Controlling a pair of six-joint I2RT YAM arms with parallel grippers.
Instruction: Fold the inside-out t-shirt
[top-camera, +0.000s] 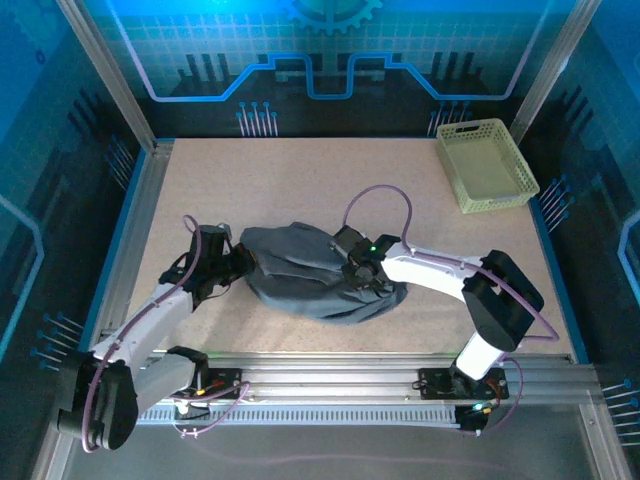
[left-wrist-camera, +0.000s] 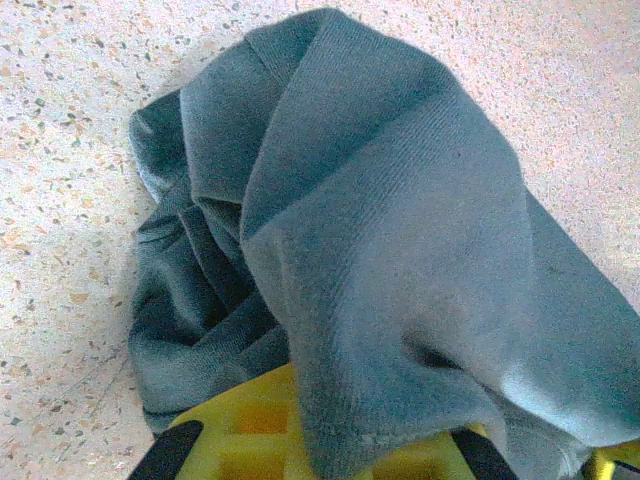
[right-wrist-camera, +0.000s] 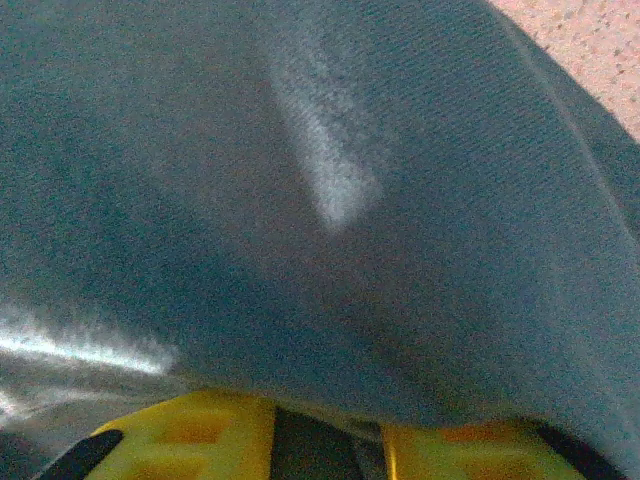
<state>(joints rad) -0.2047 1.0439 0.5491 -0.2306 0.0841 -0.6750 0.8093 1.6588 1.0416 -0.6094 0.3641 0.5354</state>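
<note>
Where it lies crumpled, the slate-grey t-shirt (top-camera: 305, 272) is pinched by the left hand (top-camera: 241, 265); the right hand (top-camera: 359, 283) is buried in fabric, its opening unclear.

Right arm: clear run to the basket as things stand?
Probably not cleanly. No object stands between them on the table, but the right gripper is buried in the t-shirt, so heading for the basket would likely drag fabric along.
</note>
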